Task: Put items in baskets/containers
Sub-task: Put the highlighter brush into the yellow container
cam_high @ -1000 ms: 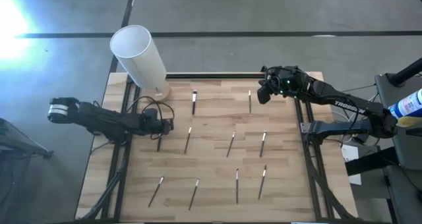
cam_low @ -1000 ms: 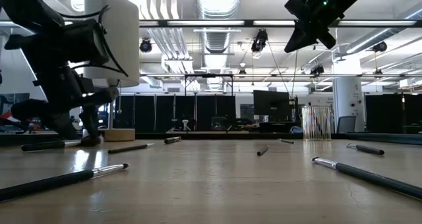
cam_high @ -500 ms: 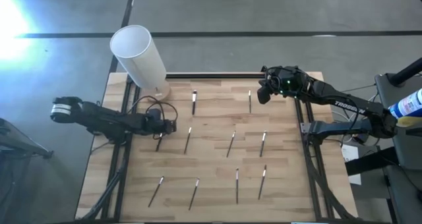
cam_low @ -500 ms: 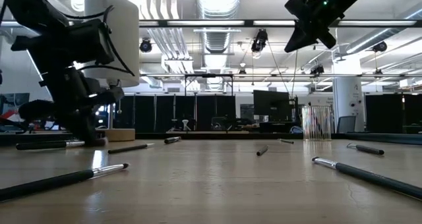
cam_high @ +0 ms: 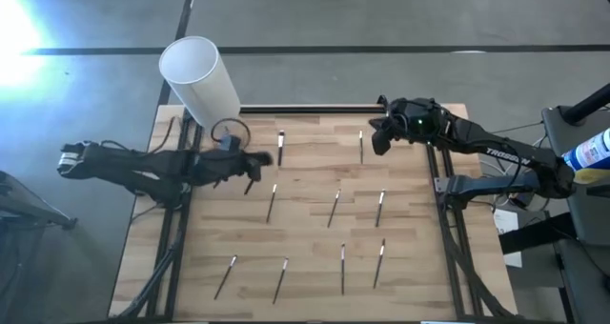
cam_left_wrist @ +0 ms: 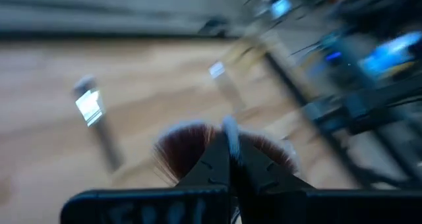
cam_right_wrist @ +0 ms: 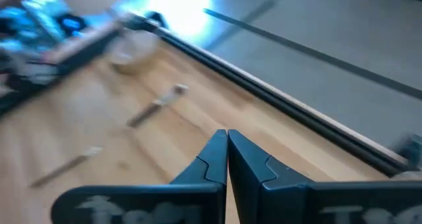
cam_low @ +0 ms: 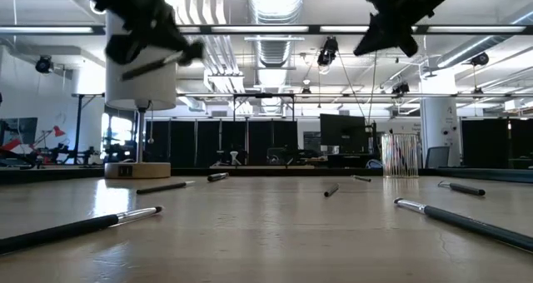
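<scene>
My left gripper [cam_high: 252, 164] hangs high over the table's far left part, shut on one stick [cam_low: 171, 61], a thin brush with brown bristles [cam_left_wrist: 188, 145]. On the table's far right part stands the small yellowish cup [cam_high: 233, 131]. Several more sticks lie flat on the wooden table, among them one [cam_high: 281, 148] near the far edge and one [cam_high: 272, 202] in the middle. My right gripper [cam_high: 378, 139] is shut on nothing and hangs high over the far right part. My left gripper pinches the stick between its two fingers [cam_left_wrist: 217, 165], close to the bristle end [cam_left_wrist: 229, 128]. The picture is blurred, so the exact place does not show. The stick is lifted clear of the table and lies slanted in the hold [cam_low: 179, 57].
The white cylinder leans over the table's far left corner. A black rail [cam_high: 315, 109] runs along the far edge. Cables loop beside the left arm [cam_high: 143, 167]. Bare wood lies between the rows of sticks.
My left gripper has taken hold of a stick that lay on the left part of the table. It has risen high with it and gone toward the far edge and the cup. The stick is now lifted clear.
</scene>
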You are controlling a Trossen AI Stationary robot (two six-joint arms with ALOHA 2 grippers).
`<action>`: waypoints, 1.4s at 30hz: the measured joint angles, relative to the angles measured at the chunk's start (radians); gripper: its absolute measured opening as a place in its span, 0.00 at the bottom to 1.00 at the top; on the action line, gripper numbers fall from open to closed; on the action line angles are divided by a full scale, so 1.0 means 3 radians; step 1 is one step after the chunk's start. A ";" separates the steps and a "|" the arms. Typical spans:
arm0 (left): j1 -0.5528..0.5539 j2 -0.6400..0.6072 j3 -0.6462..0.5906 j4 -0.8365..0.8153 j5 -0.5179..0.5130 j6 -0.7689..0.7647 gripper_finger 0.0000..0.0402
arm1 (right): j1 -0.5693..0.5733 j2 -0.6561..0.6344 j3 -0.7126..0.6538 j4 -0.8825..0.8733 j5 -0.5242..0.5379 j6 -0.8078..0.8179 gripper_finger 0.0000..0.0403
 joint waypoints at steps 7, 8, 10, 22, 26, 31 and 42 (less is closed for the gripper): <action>0.0177 0.0239 -0.0050 0.1671 0.0388 0.0724 0.00 | 0.0330 0.0134 -0.0044 0.0924 -0.0365 0.0183 0.02; 0.0219 0.0292 -0.0057 0.1908 0.0510 0.0817 0.00 | 0.0359 0.0162 -0.0044 0.1045 -0.0434 0.0217 0.02; 0.0307 0.0420 -0.0057 0.2306 0.0761 0.0964 0.00 | 0.0415 0.0241 -0.0046 0.1286 -0.0585 0.0289 0.03; 0.0742 0.1289 0.0483 0.3381 0.2207 0.1008 0.00 | 0.0726 0.0711 0.0154 0.2101 -0.1210 0.0453 0.30; 0.0753 0.1499 0.0727 0.3395 0.2452 0.1074 0.00 | 0.0782 0.0800 0.0312 0.2051 -0.1207 0.0384 0.42; 0.0764 0.1613 0.0902 0.3393 0.2551 0.1130 0.00 | 0.0803 0.0891 0.0454 0.2018 -0.1204 0.0332 0.52; 0.0800 0.1608 0.0937 0.3431 0.2539 0.1151 0.00 | 0.0817 0.1211 0.0777 0.2012 -0.1030 0.0313 0.53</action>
